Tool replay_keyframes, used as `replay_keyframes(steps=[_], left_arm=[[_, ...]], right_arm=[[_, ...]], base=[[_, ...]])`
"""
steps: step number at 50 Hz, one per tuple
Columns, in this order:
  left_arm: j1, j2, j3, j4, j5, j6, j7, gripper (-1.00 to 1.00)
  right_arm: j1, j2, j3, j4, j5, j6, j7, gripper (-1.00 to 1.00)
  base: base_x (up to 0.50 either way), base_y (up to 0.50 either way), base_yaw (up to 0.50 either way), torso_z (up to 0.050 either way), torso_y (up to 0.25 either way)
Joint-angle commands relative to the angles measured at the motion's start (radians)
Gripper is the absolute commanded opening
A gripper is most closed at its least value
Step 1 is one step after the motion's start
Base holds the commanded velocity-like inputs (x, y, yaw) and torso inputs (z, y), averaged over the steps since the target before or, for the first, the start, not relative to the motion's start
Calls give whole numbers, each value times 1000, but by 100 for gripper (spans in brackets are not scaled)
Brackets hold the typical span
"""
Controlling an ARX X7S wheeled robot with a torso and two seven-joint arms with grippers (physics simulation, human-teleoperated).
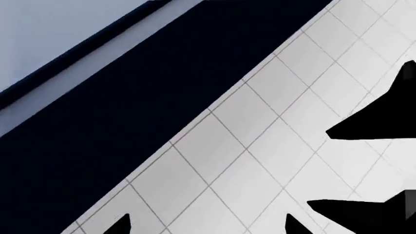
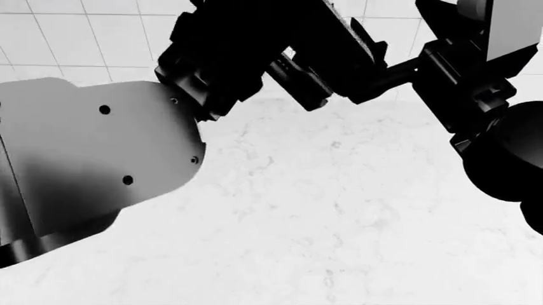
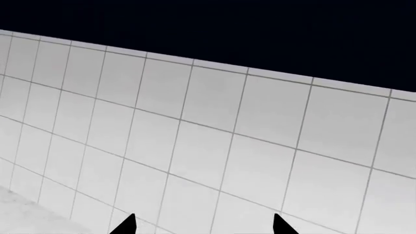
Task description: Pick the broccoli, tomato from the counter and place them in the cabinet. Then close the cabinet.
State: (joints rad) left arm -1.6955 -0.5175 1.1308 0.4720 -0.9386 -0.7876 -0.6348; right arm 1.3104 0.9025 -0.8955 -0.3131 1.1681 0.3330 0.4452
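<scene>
Neither the broccoli nor the tomato shows in any view. The white marble counter (image 2: pixel 322 216) fills the lower head view, bare where I can see it. Both arms are raised in front of the tiled wall. My left gripper (image 1: pixel 208 229) is open, its two dark fingertips (image 1: pixel 120 225) wide apart with only wall tiles between them. It looks up at a dark band (image 1: pixel 130 97) and a pale grey-blue panel (image 1: pixel 58 29), which may be the cabinet. My right gripper (image 3: pixel 203 227) is open too and holds nothing, facing the tiled wall (image 3: pixel 195 146) under a dark band (image 3: pixel 227 29).
A large grey link of my left arm (image 2: pixel 85 159) covers the left of the head view. Black arm links (image 2: pixel 339 51) cross its top, with a black joint (image 2: pixel 509 152) at right. Black shapes (image 1: pixel 383 112) jut into the left wrist view. A strip of counter shows in the right wrist view.
</scene>
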Motion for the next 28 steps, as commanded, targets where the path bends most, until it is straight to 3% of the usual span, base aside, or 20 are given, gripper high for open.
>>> replay_keyframes(steps=[1, 15, 28], left_arm=[[167, -175, -18, 156, -11, 118, -76, 100], [345, -380, -75, 173, 37, 313, -100, 100], [463, -445, -48, 182, 123, 420, -98, 100]], right_arm=[[-1, 6, -1, -6, -2, 7, 4, 100], [-25, 29, -2, -12, -8, 3, 12, 100], [-56, 77, 8, -62, 1, -12, 34, 100]], base=[[0, 0, 0, 0, 0], [0, 0, 0, 0, 0], [0, 0, 0, 0, 0]])
